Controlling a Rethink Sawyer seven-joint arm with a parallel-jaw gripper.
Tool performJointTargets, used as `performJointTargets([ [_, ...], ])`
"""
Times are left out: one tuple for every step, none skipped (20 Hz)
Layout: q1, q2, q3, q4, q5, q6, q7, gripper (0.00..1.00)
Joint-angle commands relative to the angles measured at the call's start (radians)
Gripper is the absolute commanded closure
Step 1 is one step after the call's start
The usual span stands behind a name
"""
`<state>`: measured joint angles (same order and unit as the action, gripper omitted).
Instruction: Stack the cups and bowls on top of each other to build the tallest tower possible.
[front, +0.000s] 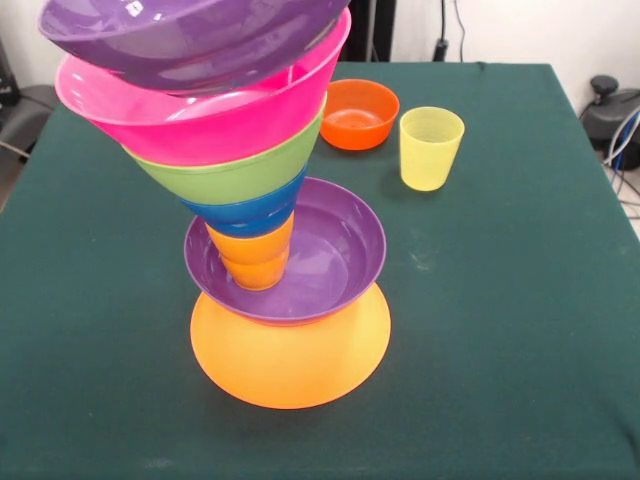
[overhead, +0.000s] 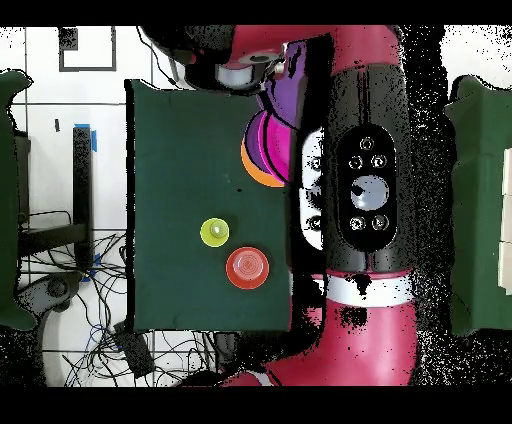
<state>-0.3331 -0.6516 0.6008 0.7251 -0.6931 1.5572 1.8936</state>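
Observation:
The tower stands mid-table in the front view. An upturned yellow-orange bowl (front: 290, 365) carries a purple bowl (front: 340, 250). In it stands the orange cup (front: 255, 260), then the blue bowl (front: 245, 215), green bowl (front: 230, 180) and pink bowl (front: 200, 115); the gripper holds a second purple bowl (front: 190, 40) above them. The upper part leans left. The yellow cup (front: 431, 148) and the small orange-red bowl (front: 358, 113) stand loose behind it. The red-pink cup is out of view. The gripper does not show in the front view. In the overhead view the arm's end (overhead: 242, 72) lies beyond the tower (overhead: 262, 150).
The green table (front: 500, 300) holds nothing else. In the overhead view the red arm (overhead: 360, 190) covers the table's right side, with the yellow cup (overhead: 214, 233) and the orange-red bowl (overhead: 246, 268) to its left. Cables lie on the floor (overhead: 100, 320) beside the table.

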Motion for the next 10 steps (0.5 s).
performJointTargets([
  [0.036,0.074,-0.001,-0.144,-0.134,0.150,-0.271,1.00],
  [0.038,0.075,-0.002,-0.149,-0.142,0.153,-0.279,1.00],
  [0.041,0.077,-0.004,-0.154,-0.150,0.156,-0.287,1.00],
  [0.043,0.079,-0.005,-0.160,-0.158,0.159,-0.295,1.00],
  [0.047,0.081,-0.006,-0.167,-0.169,0.168,-0.305,1.00],
  [0.050,0.084,-0.007,-0.175,-0.178,0.181,-0.314,1.00],
  [0.054,0.086,-0.009,-0.181,-0.187,0.191,-0.324,1.00],
  [0.057,0.088,-0.012,-0.185,-0.194,0.199,-0.329,1.00],
  [0.058,0.088,-0.012,-0.187,-0.198,0.205,-0.332,1.00],
  [0.059,0.088,-0.014,-0.186,-0.201,0.208,-0.335,1.00],
])
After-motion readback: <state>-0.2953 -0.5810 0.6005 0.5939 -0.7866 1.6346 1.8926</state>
